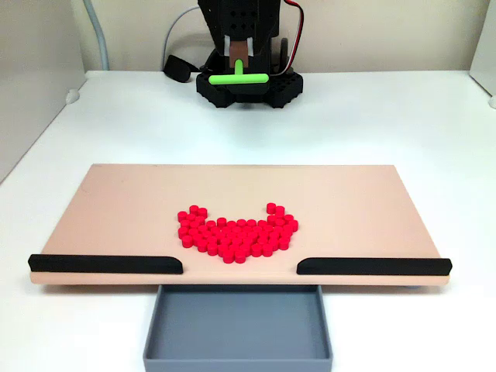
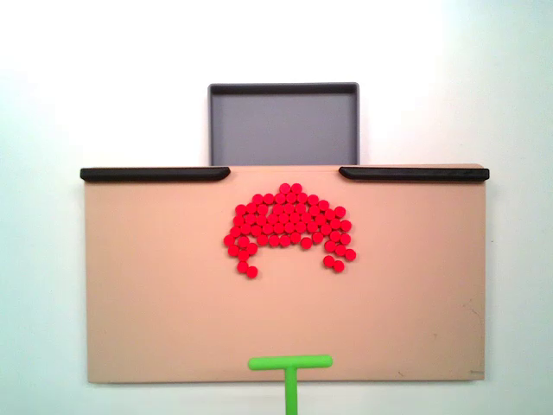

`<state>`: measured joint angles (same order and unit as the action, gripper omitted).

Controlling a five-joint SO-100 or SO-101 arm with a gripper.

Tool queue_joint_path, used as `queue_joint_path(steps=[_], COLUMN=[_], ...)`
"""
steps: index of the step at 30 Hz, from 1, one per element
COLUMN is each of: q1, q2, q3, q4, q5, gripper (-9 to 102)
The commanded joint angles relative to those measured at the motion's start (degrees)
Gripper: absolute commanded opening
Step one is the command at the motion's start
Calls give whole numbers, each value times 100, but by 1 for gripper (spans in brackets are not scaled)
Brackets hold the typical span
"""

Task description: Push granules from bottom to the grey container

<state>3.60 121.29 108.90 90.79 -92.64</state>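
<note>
Though well apart from end effector (image 1: 240, 58), granules (image 2: 289, 226) clustered.

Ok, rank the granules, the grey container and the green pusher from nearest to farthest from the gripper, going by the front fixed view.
1. Green pusher: at the gripper itself.
2. Granules: mid-board, toward the gap.
3. Grey container: beyond the board's front edge, farthest.

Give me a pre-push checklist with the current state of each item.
1. Granules on the board, bunched near the gap: ok.
2. Gap between the black strips lines up with the grey container: ok.
3. Container empty: ok.
4. Green pusher behind the granules, at the board's far edge from the container: ok.
5. Pusher roughly centred on the cluster: ok.
6. Gripper on the pusher stem: ok.
</note>
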Motion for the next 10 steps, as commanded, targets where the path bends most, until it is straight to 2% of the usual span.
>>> queue_joint_path(steps=[1, 10], q1=[26, 18], q2=[132, 132], q3=[-26, -26], q4=[-26, -26], q5=[79, 79], gripper=[0, 0])
